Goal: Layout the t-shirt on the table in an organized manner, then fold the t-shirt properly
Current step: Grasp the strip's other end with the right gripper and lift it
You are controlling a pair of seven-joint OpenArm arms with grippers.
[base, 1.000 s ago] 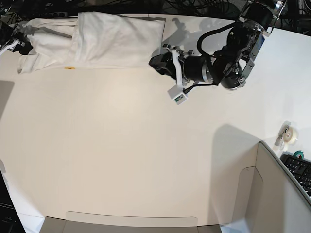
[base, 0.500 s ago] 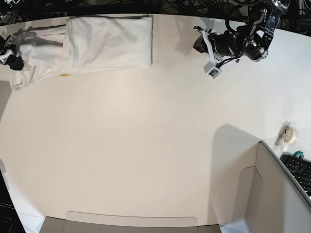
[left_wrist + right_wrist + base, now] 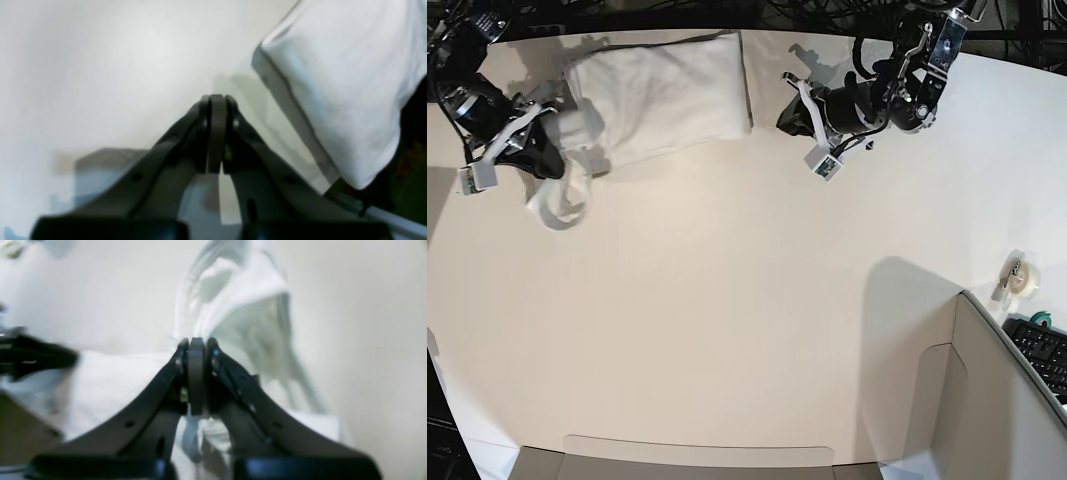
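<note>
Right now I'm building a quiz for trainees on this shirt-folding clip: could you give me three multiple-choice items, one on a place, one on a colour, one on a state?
1. Where does the t-shirt lie on the table?
A. near edge
B. far edge
C. middle

2. What colour is the shirt's visible cloth?
A. white
B. black
C. red

3. How does the left hand stand?
A. wide open
B. shut on the shirt
C. shut, holding nothing

Key: 1 B, the base view shows it along the far edge. 2 A, only white cloth shows. 3 C, its jaws meet over bare table beside the shirt.
</note>
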